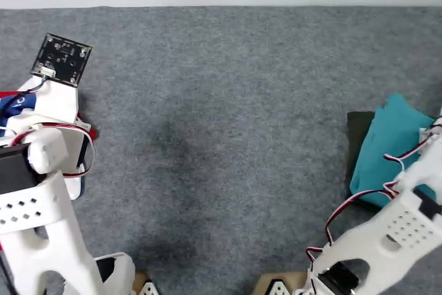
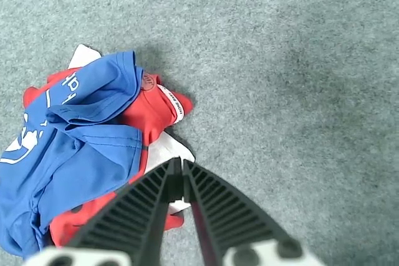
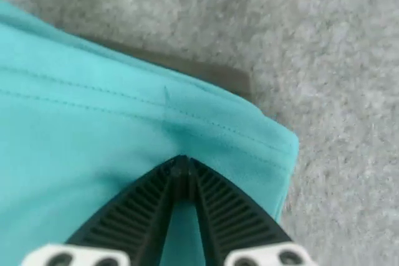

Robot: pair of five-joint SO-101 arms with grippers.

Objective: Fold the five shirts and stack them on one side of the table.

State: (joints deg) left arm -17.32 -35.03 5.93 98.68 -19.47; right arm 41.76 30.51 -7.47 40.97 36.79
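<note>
A crumpled pile lies at the table's left edge: a blue shirt (image 2: 81, 147) on top of a red shirt (image 2: 153, 107), with a white shirt (image 2: 168, 151) underneath. My left gripper (image 2: 181, 167) hangs well above this pile, shut, with nothing between its fingers. At the right edge a folded teal shirt (image 1: 390, 143) rests on a folded dark shirt (image 1: 358, 136). My right gripper (image 3: 179, 167) is shut, its tips right over the teal shirt (image 3: 93, 129) near its folded corner. No cloth looks pinched.
Grey carpet-like cover (image 1: 221, 122) spans the table between the two piles. The left arm (image 1: 41, 191) stands over the left pile and the right arm (image 1: 394, 233) over the right stack. A pale wall runs along the far edge.
</note>
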